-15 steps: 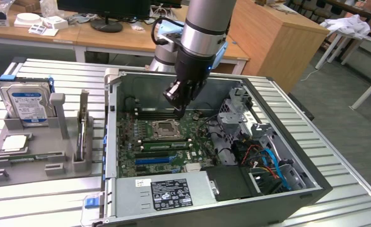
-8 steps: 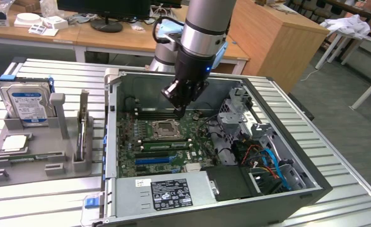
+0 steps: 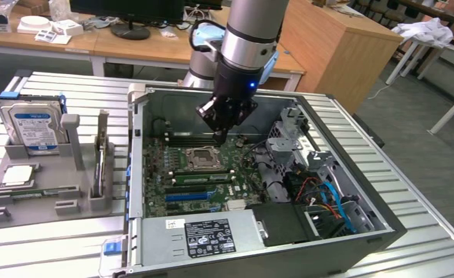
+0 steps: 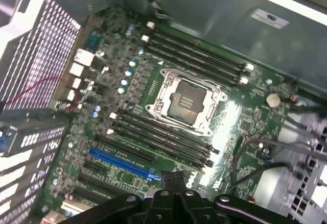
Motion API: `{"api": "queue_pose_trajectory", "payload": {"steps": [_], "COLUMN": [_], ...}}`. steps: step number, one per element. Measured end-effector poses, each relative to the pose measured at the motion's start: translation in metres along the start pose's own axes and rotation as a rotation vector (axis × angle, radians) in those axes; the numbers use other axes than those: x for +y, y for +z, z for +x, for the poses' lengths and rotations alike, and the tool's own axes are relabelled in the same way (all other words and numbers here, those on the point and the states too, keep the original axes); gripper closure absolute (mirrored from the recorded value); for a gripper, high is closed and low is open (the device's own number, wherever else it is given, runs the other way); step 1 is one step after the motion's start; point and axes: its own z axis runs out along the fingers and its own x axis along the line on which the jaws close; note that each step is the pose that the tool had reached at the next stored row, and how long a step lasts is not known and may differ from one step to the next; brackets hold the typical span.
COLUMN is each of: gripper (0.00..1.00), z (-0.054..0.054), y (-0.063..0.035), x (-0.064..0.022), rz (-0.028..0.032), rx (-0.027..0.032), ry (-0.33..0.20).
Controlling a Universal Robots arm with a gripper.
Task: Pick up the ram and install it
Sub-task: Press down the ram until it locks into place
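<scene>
With jaws closed and empty, the gripper (image 3: 222,138) above the motherboard (image 3: 204,174) risks striking memory slots (image 4: 196,55) if lowered.

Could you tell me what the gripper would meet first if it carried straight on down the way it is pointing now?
Probably the motherboard: the shut gripper points down near the memory slots beside the CPU socket, though depth is unclear.

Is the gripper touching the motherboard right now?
Cannot tell. In the exterior view the shut gripper tip overlaps the motherboard near the CPU socket; neither contact nor a gap shows plainly.
</scene>
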Motion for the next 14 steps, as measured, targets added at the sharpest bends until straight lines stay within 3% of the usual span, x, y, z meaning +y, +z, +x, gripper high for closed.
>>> {"api": "queue_pose_trajectory", "payload": {"steps": [14], "gripper": [0.89], "z": [0.0], "y": [0.0008], "x": [0.0001], "rz": [0.0023], "rx": [-0.0091], "ry": [0.237]}}
